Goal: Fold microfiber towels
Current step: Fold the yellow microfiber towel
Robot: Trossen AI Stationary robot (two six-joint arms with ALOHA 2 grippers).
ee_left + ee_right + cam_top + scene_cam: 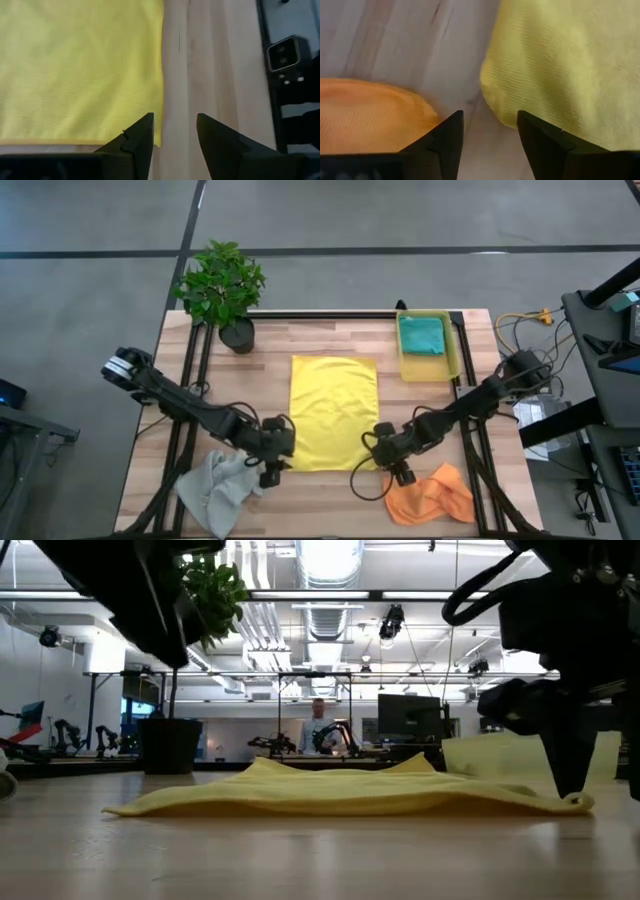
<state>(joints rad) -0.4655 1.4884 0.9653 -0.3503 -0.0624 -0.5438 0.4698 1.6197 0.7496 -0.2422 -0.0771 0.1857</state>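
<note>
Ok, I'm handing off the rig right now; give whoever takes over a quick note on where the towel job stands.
Left end effector: open, empty, at the yellow towel's near left corner.
Right end effector: open, empty, at its near right corner, beside the orange towel.
Yellow towel lies spread flat mid-table, not yet folded.
Grey towel is crumpled at the near left edge, orange towel crumpled at the near right.
Teal towel sits in the yellow bin at the far right.
Left to do: grip both near corners, fold the yellow, then the grey and orange.
</note>
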